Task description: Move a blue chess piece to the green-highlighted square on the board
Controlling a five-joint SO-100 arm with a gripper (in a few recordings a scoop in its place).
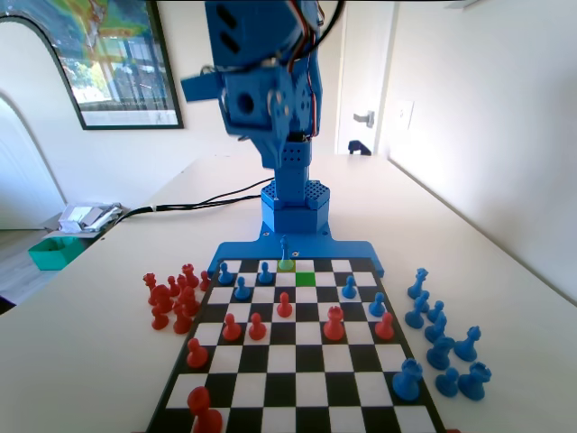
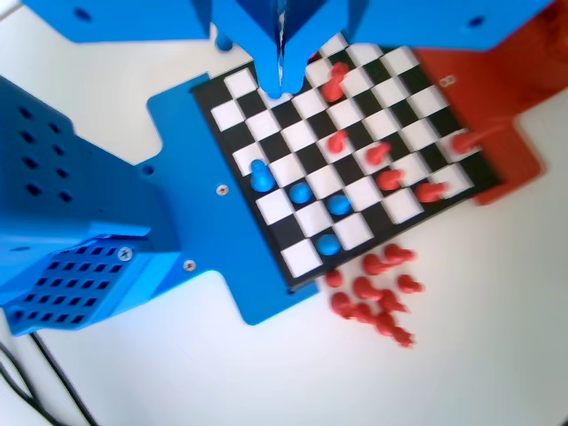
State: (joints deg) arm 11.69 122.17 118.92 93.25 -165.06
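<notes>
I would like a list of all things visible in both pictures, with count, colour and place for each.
board: one, black and white, on the table before the blue arm.
green-highlighted square: one, bright green, second row from the arm in the fixed view.
yellow-green square: one, pale, diagonally next to it.
blue chess piece: one, slim, on the yellow-green square.
red pieces: a cluster left of the board, others on it.
blue pieces: a group right of the board, several on far rows.
green tray: one, far left.
claw: blue, above the board's corner region, wrist view; shut.
</notes>
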